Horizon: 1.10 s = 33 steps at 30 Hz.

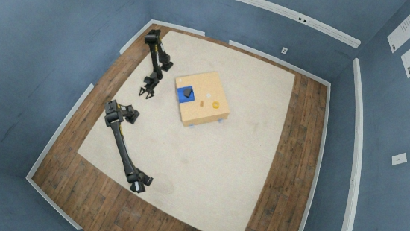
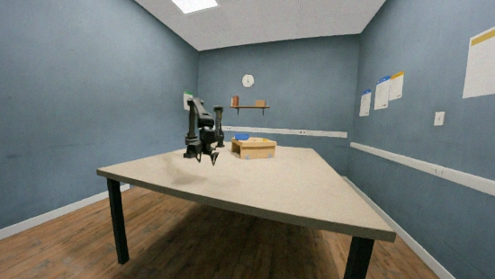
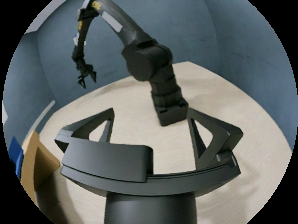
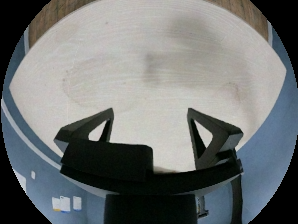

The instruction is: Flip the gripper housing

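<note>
Housing (image 1: 188,92) in tray (image 1: 182,98) (image 2: 242,137) (image 3: 16,157), on raised counter (image 1: 206,81) (image 2: 257,150) (image 3: 38,160). Likely stiff, light; unbolted halves may slip apart. Grip across both, low-force. Left gripper (image 1: 144,96) (image 3: 151,110), right gripper (image 1: 144,185) (image 2: 207,162) (image 3: 90,84) (image 4: 151,110): both spread, holding nothing.

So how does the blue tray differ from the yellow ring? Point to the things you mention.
The blue tray (image 1: 181,98) (image 2: 242,137) (image 3: 14,156) is broad and squarish; the yellow ring (image 1: 213,105) (image 2: 265,139) is smaller and round. The tray holds the dark housing (image 1: 188,92), while the ring lies apart, nearer a corner. Both are on the raised bench (image 1: 205,82) (image 2: 258,151) (image 3: 40,165).
</note>
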Tool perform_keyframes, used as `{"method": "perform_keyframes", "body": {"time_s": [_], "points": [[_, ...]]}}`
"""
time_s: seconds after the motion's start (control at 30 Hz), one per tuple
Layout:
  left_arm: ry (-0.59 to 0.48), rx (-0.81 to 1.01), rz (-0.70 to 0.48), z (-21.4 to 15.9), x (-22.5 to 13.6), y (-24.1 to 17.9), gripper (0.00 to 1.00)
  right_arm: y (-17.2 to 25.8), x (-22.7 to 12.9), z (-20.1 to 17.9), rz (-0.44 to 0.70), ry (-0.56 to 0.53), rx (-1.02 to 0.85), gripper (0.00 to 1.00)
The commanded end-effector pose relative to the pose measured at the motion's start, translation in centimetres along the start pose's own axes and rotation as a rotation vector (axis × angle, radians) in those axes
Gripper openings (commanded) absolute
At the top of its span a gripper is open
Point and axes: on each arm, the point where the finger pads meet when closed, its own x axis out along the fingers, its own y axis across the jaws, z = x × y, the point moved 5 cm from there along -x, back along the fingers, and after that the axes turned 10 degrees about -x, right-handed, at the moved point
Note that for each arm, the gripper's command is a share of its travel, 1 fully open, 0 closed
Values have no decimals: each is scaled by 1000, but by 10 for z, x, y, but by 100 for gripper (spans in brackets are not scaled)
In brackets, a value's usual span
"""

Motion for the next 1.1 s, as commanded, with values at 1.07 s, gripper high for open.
{"method": "perform_keyframes", "body": {"time_s": [1.07], "points": [[-13,-32,397,144,-35,170,100,62,-65,-45,161,-266,-295,100]]}}
